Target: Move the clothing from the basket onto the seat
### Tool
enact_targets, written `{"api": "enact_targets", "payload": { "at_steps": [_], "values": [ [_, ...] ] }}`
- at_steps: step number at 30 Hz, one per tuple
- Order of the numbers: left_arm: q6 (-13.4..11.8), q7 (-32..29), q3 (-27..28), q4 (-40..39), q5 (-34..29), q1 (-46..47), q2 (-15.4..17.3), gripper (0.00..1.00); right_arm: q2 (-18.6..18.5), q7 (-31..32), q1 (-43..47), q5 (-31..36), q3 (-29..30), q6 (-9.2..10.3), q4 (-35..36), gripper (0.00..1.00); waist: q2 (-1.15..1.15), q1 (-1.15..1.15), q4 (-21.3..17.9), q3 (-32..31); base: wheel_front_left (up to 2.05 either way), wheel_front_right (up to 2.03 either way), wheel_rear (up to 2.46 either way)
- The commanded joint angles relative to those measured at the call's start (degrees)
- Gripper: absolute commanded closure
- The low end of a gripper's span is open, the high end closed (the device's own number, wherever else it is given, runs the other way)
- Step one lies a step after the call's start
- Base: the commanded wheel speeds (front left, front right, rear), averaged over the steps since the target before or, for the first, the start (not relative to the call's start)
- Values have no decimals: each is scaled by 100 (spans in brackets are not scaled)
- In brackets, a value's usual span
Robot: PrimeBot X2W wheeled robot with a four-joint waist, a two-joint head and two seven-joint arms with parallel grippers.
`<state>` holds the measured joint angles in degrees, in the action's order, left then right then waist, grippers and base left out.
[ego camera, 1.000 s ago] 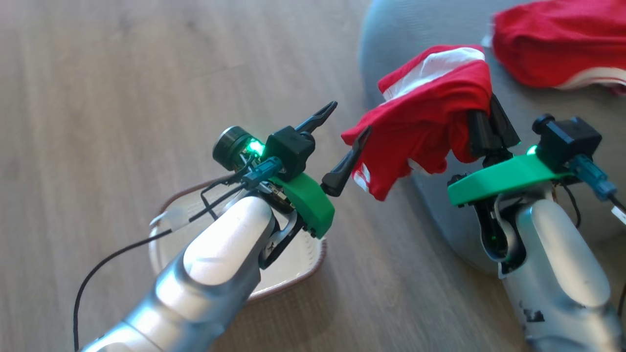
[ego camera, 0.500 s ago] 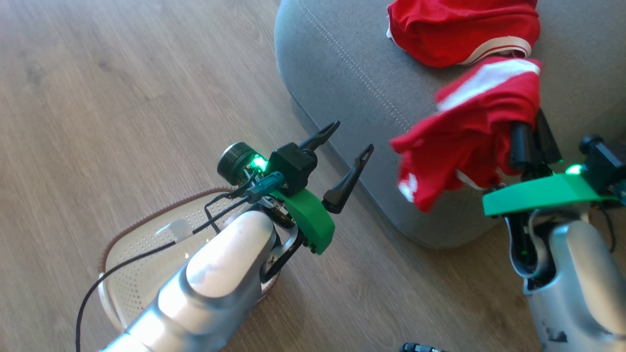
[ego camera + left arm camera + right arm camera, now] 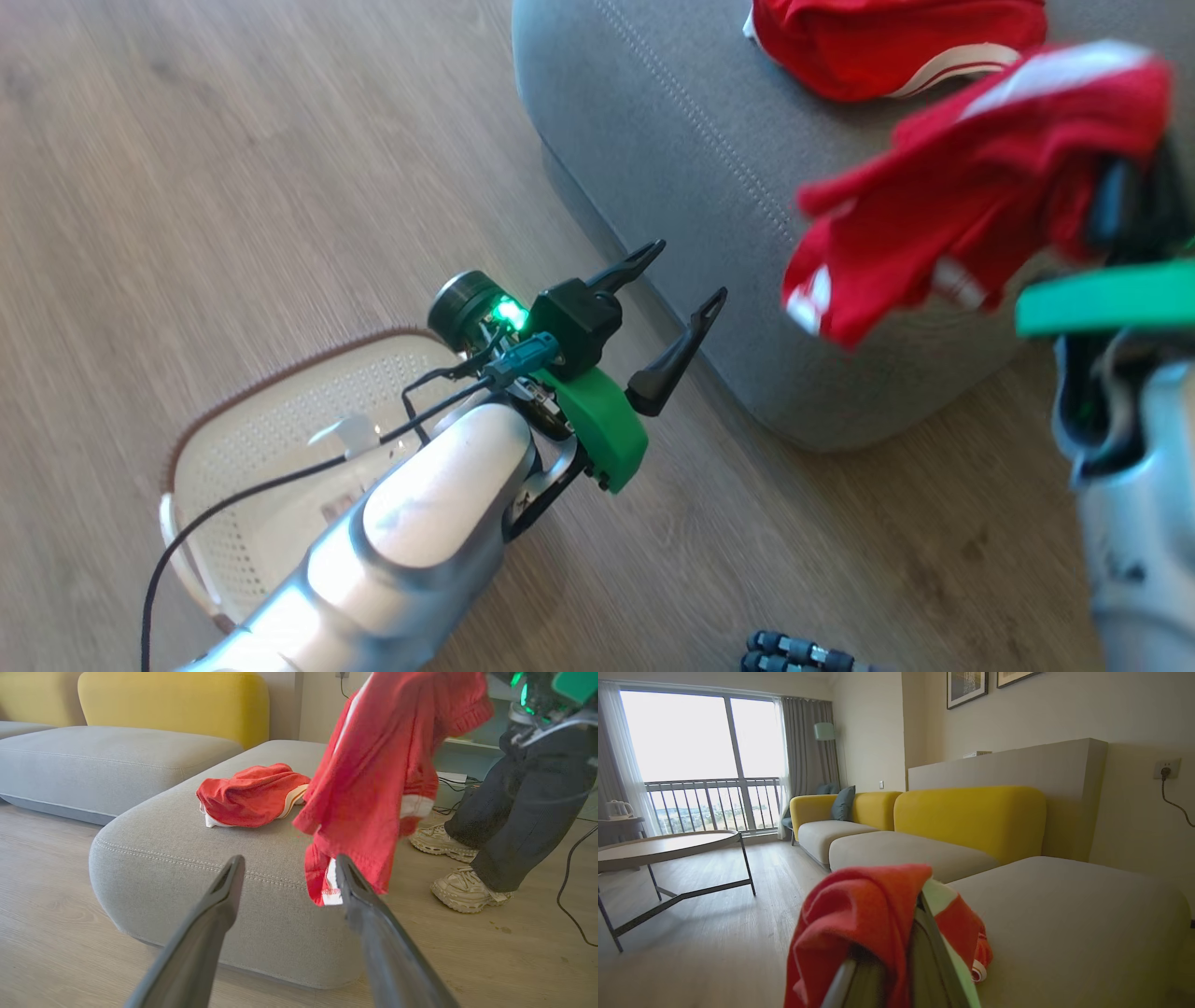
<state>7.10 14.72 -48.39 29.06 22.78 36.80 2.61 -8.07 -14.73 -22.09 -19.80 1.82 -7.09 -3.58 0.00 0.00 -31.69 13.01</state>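
Left of the seat (image 3: 653,168), down on the wooden floor (image 3: 187,187), sits the basket (image 3: 243,439), cream and perforated, partly hidden under the left forearm (image 3: 429,504). Next along, the left gripper (image 3: 685,273) hovers just off the seat's rounded corner, fingers spread wide and holding nothing. On top of the seat lies one red garment (image 3: 887,47), bunched up, white stripe showing. Further right, at the seat's near edge, a second red garment (image 3: 971,196) dangles in the air, pinched in the right gripper (image 3: 910,938), whose fingers are clamped tight on the cloth. Past the seat's right side, the left wrist view catches a person's legs (image 3: 523,802) standing on the floor.
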Motion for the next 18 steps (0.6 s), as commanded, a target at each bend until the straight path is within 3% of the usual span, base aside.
{"api": "enact_targets", "payload": {
  "at_steps": [1,8,18],
  "values": [
    [20,28,137,-163,-33,302,46,0,-134,-27,-366,28,-54,-40,121,100,0,0,7,118,0,0,0],
    [34,28,-32,-216,-125,462,100,0,-568,-27,-1292,144,382,-40,-406,100,0,0,291,696,0,0,0],
    [37,28,-379,-243,-85,919,282,0,-1071,-27,-2551,854,1069,-40,-1208,100,0,0,626,1591,0,0,0]
  ]
}}
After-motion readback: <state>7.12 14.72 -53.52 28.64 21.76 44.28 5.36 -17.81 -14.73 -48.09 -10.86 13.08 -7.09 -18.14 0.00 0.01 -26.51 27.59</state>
